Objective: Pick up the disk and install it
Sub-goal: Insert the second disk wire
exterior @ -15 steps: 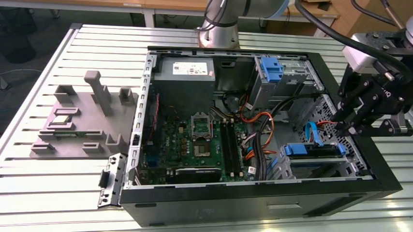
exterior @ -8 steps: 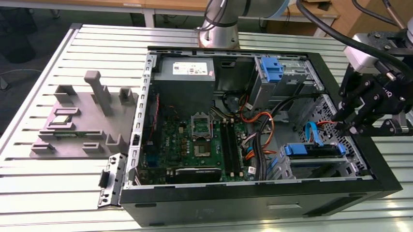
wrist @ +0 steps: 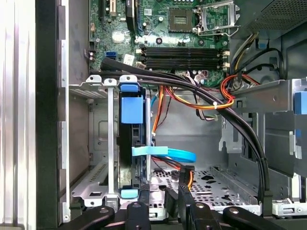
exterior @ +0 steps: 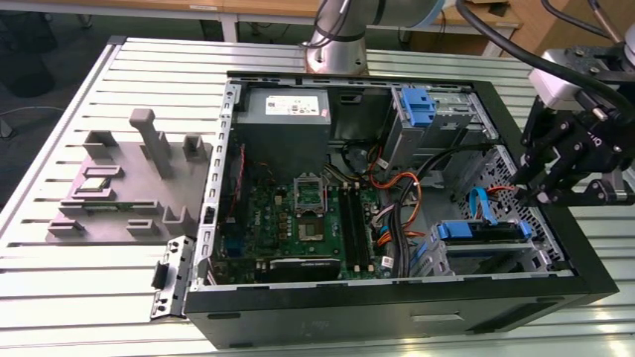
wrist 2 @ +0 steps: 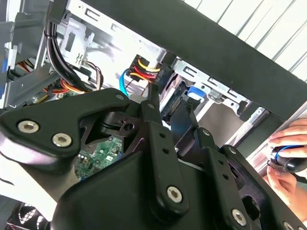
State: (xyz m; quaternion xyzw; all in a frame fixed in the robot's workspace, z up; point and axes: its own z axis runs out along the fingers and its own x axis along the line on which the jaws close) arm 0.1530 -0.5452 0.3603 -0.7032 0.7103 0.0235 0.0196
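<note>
— Any writing legible?
— None I can make out. The pincer (exterior: 543, 195) hangs over the open computer case (exterior: 397, 312), fingers (wrist: 184, 199) nearly together, pinching nothing.
— And the disk (wrist: 132, 143)?
— Standing in its drive cage (wrist: 108, 158) just past the fingertips, apart from them, black cables (wrist: 201, 91) and motherboard (wrist: 182, 28) beyond.

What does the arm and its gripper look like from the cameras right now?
The arm is a silver-grey tubular column with thick black cables looping to the wrist. The gripper is matte black, built from flat linkage bars joined by silver hex bolts, seen close in the second wrist view, with slim black fingers. A light grey block sits above it.
</note>
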